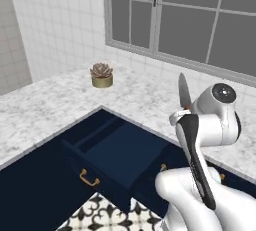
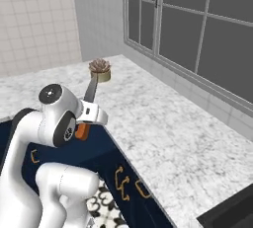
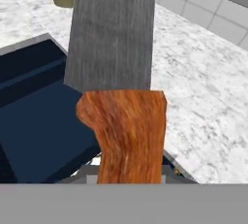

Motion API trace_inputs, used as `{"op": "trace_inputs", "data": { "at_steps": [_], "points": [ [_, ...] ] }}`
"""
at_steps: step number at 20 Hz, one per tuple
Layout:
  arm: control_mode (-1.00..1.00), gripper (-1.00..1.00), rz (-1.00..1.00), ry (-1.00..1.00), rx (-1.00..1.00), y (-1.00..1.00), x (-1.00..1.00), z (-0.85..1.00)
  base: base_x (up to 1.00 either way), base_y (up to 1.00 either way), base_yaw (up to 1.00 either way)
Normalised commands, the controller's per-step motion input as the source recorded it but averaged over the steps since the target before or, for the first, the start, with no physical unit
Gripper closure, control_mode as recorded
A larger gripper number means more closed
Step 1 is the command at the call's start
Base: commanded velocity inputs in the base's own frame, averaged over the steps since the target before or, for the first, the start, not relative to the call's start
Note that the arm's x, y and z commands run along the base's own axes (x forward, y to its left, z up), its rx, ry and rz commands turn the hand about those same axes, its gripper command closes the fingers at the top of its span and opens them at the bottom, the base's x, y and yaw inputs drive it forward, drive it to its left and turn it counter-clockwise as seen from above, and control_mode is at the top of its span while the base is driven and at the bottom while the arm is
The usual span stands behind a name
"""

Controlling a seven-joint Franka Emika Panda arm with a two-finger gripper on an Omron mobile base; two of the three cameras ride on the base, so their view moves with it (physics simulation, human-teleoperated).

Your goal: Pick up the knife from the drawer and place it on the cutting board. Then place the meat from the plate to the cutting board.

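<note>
Your hand (image 2: 83, 119) is clenched on the orange-handled, grey-bladed knife (image 3: 116, 82), blade up, above the open navy-blue box drawer (image 1: 112, 152) beside the marble tabletop (image 2: 163, 128).

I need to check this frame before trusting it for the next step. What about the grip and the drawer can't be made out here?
- Gripper fingers: in the hand view the knife handle covers them, so where they touch it is hidden.
- Knife handle: the left base view has the white wrist across it, leaving just the blade.
- Drawer interior: its right-hand edge is partly behind the arm in the left base view.
- Succulent pot: too small for detail.
</note>
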Motion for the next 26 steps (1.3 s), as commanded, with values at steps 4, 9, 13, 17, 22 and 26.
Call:
{"op": "trace_inputs", "data": {
  "at_steps": [4, 9, 13, 17, 22, 26],
  "points": [
    [1.00, 1.00, 0.00, 0.00, 0.00, 0.00, 0.00, 0.00, -1.00, 0.39, 0.17],
    [1.00, 1.00, 0.00, 0.00, 0.00, 0.00, 0.00, 0.00, -0.42, 0.66, 0.62],
    [1.00, 1.00, 0.00, 0.00, 0.00, 0.00, 0.00, 0.00, -0.05, 0.87, 0.71],
    [1.00, 1.00, 0.00, 0.00, 0.00, 0.00, 0.00, 0.00, 0.00, 1.00, 0.30],
    [1.00, 1.00, 0.00, 0.00, 0.00, 0.00, 0.00, 0.00, 0.30, 1.00, 0.25],
    [1.00, 1.00, 0.00, 0.00, 0.00, 0.00, 0.00, 0.00, 0.87, 0.99, 0.29]
  ]
}}
